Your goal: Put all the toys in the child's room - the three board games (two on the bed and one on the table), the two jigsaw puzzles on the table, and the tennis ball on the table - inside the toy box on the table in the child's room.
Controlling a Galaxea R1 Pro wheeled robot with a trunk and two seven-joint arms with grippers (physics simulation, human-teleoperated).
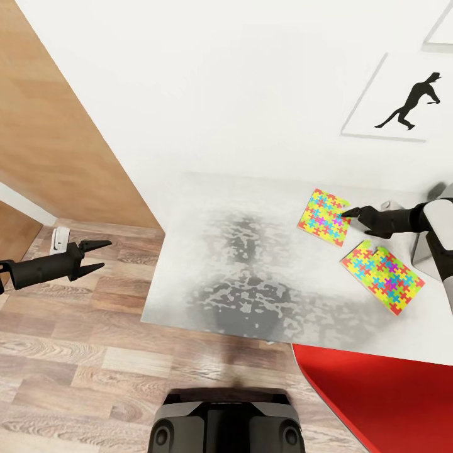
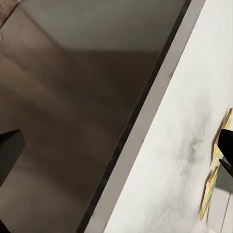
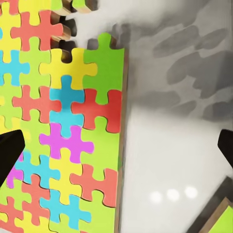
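Counting puzzles: two jigsaw puzzles lie flat on the table (image 1: 207, 264), a far puzzle (image 1: 324, 216) nearer the wall and a near puzzle (image 1: 382, 267) closer to the robot; they are apart, with a strip of bare table top between them.
Posters: one dinosaur poster (image 1: 402, 100) on the white wall, with the corner of a second frame (image 1: 440, 31) above it.
Grippers: two, the left gripper (image 1: 94, 255) and the right gripper (image 1: 351, 212).
Right gripper state: jaws parted, a dark fingertip (image 3: 9, 150) at each side of the right wrist view, nothing between them but puzzle and table.
Right gripper contact: in the head view its tip lies over the far puzzle's right edge; whether it touches the surface cannot be told.
Far puzzle relative to right gripper: in the right wrist view the puzzle edge (image 3: 119, 145) runs between the two fingertips, coloured pieces towards one finger and bare table towards the other.
Near puzzle relative to right gripper: just beside the arm, on the robot's side of it, not touched.
Left gripper state: jaws spread open, holding nothing.
Left gripper place: over the wood floor (image 1: 75, 352), well apart from the table's left edge and from both puzzles.
Other: a red object (image 1: 377, 396) shows below the table's near edge at the right.
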